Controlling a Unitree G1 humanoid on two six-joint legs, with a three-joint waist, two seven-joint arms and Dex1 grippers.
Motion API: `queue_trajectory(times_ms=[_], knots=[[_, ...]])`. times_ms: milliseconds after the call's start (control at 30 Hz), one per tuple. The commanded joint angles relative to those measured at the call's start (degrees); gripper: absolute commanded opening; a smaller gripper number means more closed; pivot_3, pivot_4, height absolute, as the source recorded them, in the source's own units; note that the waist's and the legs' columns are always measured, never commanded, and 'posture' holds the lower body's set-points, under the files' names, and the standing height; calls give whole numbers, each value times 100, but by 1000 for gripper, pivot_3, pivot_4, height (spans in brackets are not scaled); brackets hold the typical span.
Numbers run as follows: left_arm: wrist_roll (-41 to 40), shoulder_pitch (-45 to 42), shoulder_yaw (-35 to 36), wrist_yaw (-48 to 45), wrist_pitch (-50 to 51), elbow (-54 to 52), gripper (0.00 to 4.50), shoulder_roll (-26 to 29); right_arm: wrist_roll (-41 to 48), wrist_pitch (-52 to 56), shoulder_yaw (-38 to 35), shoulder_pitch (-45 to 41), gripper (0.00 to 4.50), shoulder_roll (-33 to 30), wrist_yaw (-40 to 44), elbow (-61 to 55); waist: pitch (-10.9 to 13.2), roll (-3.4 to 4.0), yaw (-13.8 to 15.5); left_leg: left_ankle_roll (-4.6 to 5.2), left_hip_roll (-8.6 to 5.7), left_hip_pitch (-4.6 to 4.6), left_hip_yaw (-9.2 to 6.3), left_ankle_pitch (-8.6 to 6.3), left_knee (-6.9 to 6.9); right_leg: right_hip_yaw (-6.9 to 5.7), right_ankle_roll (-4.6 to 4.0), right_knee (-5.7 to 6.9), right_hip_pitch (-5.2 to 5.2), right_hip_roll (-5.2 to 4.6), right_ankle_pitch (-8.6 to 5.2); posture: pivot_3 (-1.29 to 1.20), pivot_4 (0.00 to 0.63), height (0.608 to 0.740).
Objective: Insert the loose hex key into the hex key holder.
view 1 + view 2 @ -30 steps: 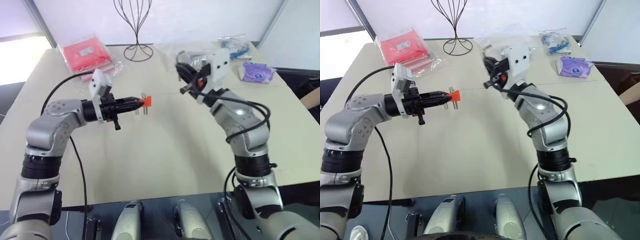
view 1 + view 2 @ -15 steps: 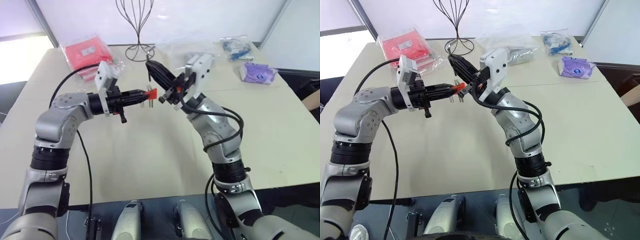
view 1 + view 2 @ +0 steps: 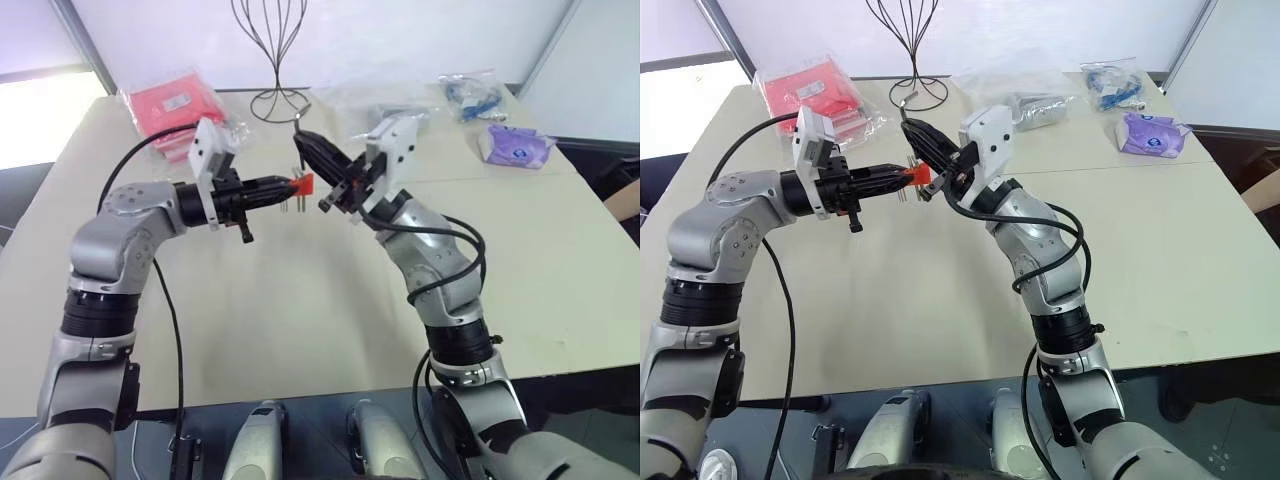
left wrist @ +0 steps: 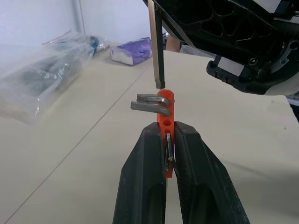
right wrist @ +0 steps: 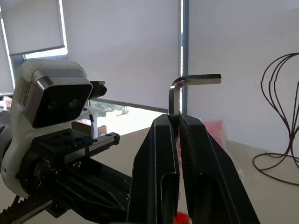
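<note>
My left gripper (image 4: 163, 130) is shut on the hex key holder (image 4: 167, 105), a small orange-red block with bent metal keys sticking out of one side, held above the table (image 3: 300, 300). My right gripper (image 5: 177, 119) is shut on the loose hex key (image 5: 180, 88), whose short bent end stands out past the fingertips. In the left wrist view, the loose hex key (image 4: 156, 46) hangs straight down with its free end at the holder's top edge. In the head views the two grippers meet over the table's far middle, holder (image 3: 302, 184) between them.
Red packets in clear plastic (image 3: 170, 105) lie at the far left of the table. A black wire stand (image 3: 277, 60) rises behind the grippers. A clear bag (image 3: 370, 100), a bag of blue items (image 3: 470, 90) and a purple packet (image 3: 515, 145) lie at the far right.
My right gripper has swung left with the loose hex key, from the right of the holder to right against it. The left gripper keeps the holder almost where it was.
</note>
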Motion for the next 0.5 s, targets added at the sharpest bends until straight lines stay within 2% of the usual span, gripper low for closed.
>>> queue_trajectory(times_ms=[33, 500], knots=[[2, -160, 159, 6, -161, -26, 0, 8, 55, -5, -40, 29, 66, -13, 10, -293, 0, 0, 0, 0, 0, 0, 0, 0, 0, 0, 0, 0, 0, 0, 0, 0, 150, 740], [-37, -129, 165, 11, -205, -29, 0, -10, 36, 27, -51, 52, 66, -3, -63, -311, 0, 0, 1, 0, 0, 0, 0, 0, 1, 0, 0, 1, 0, 0, 0, 0, 150, 740]])
